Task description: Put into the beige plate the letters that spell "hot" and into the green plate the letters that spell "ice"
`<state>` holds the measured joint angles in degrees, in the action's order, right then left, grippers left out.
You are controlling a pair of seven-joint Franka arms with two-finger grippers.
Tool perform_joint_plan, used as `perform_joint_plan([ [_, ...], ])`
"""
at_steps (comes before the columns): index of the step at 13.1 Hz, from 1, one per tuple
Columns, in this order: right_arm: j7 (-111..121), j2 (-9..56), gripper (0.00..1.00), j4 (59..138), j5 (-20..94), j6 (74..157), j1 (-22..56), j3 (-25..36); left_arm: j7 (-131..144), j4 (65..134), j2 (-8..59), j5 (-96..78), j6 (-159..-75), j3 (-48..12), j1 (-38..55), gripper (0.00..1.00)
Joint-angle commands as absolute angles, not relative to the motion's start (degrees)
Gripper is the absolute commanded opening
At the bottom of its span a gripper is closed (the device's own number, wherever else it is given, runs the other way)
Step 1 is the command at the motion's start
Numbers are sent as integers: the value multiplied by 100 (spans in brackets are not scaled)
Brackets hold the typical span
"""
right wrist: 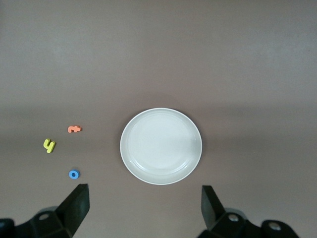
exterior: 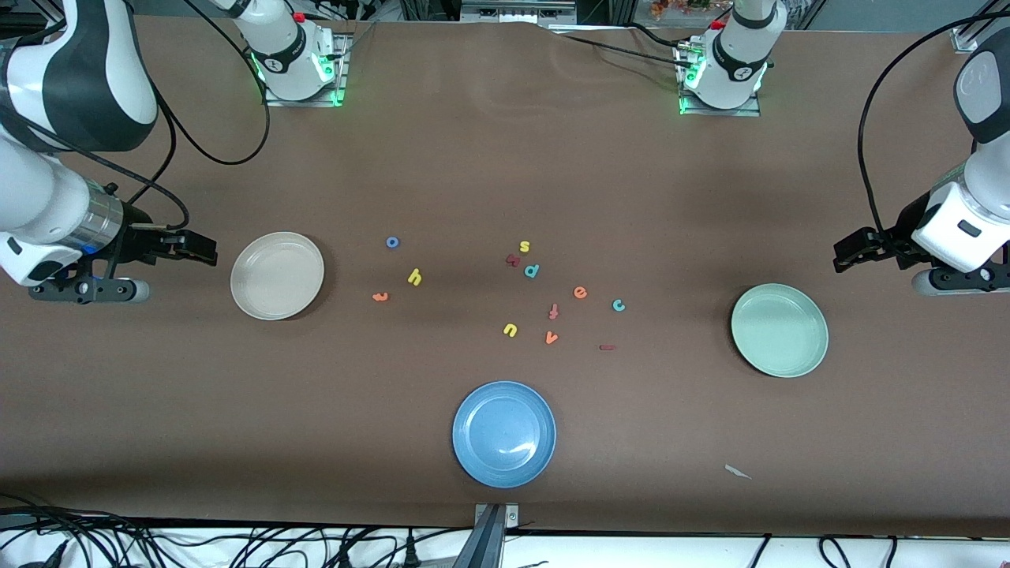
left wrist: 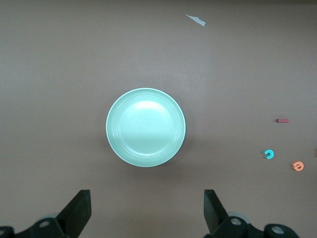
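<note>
- We see the yellow h point(exterior: 415, 277), blue o point(exterior: 392, 242) and orange t point(exterior: 380, 297) on the table beside the beige plate point(exterior: 277, 275).
- The teal c point(exterior: 619, 304), orange e point(exterior: 580, 293) and dark red i point(exterior: 606, 347) lie nearer the green plate point(exterior: 779, 330).
- Our left gripper point(exterior: 848, 255) and right gripper point(exterior: 207, 250) hover with fingers spread, holding nothing.

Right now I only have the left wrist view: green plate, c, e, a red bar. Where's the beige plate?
Observer: The beige plate sits toward the right arm's end of the table, with nothing in it.
Operator: And h, o, t?
Observer: All three lie on the table beside that plate, toward the middle: o, h, t.
Operator: My left gripper is by the green plate, jaws open. The right one?
Observer: The right gripper hovers over the table beside the beige plate, jaws open, holding nothing.
</note>
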<state>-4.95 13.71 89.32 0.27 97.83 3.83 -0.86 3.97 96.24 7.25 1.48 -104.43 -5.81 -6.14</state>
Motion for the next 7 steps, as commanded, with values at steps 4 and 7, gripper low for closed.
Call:
perform_joint_plan([
  [4, -606, 1230, 100, 9097, -53, 9773, 396, -105, 272, 9668, 738, 220, -10591, -598, -633, 100],
  [7, -606, 1230, 100, 9097, -53, 9782, 396, -105, 307, 9686, 782, 220, -10652, -598, -571, 100],
])
